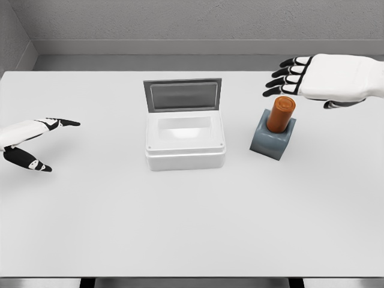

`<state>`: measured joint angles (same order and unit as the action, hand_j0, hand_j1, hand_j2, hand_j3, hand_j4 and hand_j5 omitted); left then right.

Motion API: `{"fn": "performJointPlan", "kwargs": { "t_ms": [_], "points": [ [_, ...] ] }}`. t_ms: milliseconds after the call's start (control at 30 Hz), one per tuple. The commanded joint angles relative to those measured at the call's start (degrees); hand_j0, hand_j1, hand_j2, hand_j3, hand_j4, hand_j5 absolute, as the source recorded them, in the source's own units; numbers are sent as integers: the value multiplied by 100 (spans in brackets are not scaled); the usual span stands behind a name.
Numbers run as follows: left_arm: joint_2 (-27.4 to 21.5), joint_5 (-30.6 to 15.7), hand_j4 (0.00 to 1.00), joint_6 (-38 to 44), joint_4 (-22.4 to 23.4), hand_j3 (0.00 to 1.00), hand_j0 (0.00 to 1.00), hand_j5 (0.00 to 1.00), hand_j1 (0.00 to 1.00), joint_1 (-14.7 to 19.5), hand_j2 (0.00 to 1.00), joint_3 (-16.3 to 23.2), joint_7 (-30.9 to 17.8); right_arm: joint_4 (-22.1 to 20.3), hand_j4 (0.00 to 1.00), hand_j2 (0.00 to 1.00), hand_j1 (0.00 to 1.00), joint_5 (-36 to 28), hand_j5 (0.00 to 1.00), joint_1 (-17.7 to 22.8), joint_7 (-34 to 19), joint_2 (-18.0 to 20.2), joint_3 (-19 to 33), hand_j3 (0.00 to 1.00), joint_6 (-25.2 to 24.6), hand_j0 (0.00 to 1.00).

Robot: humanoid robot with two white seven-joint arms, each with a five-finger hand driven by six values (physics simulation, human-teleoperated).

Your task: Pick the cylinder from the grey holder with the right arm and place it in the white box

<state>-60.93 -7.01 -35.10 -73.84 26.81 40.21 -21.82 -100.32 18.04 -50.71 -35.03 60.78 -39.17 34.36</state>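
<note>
Orange-brown cylinder (281,113), smooth and matte, upright in the grey block holder (273,138), top half poking out. Nothing done yet by the look of it: no grasp, no lift, all 3 steps of grab, carry and drop still ahead. White right hand (318,78) above and just behind the cylinder, black-tipped fingers stretched out flat, holding nothing, not touching. White rectangular box (185,141) left of the holder, grey lid tipped up at the back, interior bare. Left hand (30,144) at the far left edge, fingers loosely spread, idle. White table (192,228) beneath it all.
</note>
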Motion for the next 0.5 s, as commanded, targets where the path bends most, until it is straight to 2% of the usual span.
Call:
{"fn": "performJointPlan", "kwargs": {
  "t_ms": [0, 67, 100, 133, 167, 200, 300, 333, 400, 433, 467],
  "points": [
    [-7, -46, 100, 10, 19, 100, 100, 100, 100, 0, 100, -5, 3, 4, 100, 100, 100, -11, 100, 0, 3, -13, 6, 100, -17, 100],
    [-7, -63, 100, 10, 28, 100, 100, 100, 100, 0, 100, 74, 12, 4, 100, 100, 100, -20, 100, -44, 3, -13, 6, 100, -8, 100],
    [2, -72, 100, 10, 62, 100, 100, 100, 100, 53, 100, 346, 20, 4, 100, 100, 100, -20, 100, -35, 3, -13, -2, 100, 53, 100],
    [37, -247, 100, 10, 159, 100, 100, 100, 100, 158, 100, 592, 29, 39, 100, 100, 100, -37, 100, -35, 3, -118, -29, 100, 1, 100],
    [29, -712, 100, 10, 177, 100, 100, 100, 100, 220, 100, 724, 12, 92, 100, 100, 100, -20, 100, -44, 3, -250, -55, 100, -26, 100],
    [20, -889, 100, 10, 168, 100, 100, 100, 100, 316, 100, 795, 3, 197, 100, 100, 100, 7, 100, -53, 3, -356, -64, 100, -26, 100],
    [46, -986, 100, 10, 107, 100, 100, 100, 100, 395, 100, 830, -24, 487, 100, 100, 100, 191, 100, -202, 3, -576, -328, 100, -17, 100],
    [46, -1179, 100, 10, 89, 100, 100, 100, 100, 439, 100, 830, -59, 531, 100, 100, 100, 218, 100, -202, 3, -585, -345, 100, -17, 100],
    [380, -1250, 100, 10, -69, 100, 100, 100, 100, 598, 100, 821, -147, 610, 100, 100, 100, 218, 100, -202, 3, -576, -530, 100, -8, 100],
    [556, -1635, 100, 10, -43, 100, 100, 100, 100, 589, 100, 830, -164, 610, 100, 100, 100, 218, 100, -202, 3, -576, -609, 100, 9, 100],
    [565, -2049, 100, 10, -43, 100, 100, 100, 100, 598, 100, 900, -427, 610, 100, 100, 100, 218, 100, -202, 3, -576, -670, 100, 18, 100]
  ]
}}
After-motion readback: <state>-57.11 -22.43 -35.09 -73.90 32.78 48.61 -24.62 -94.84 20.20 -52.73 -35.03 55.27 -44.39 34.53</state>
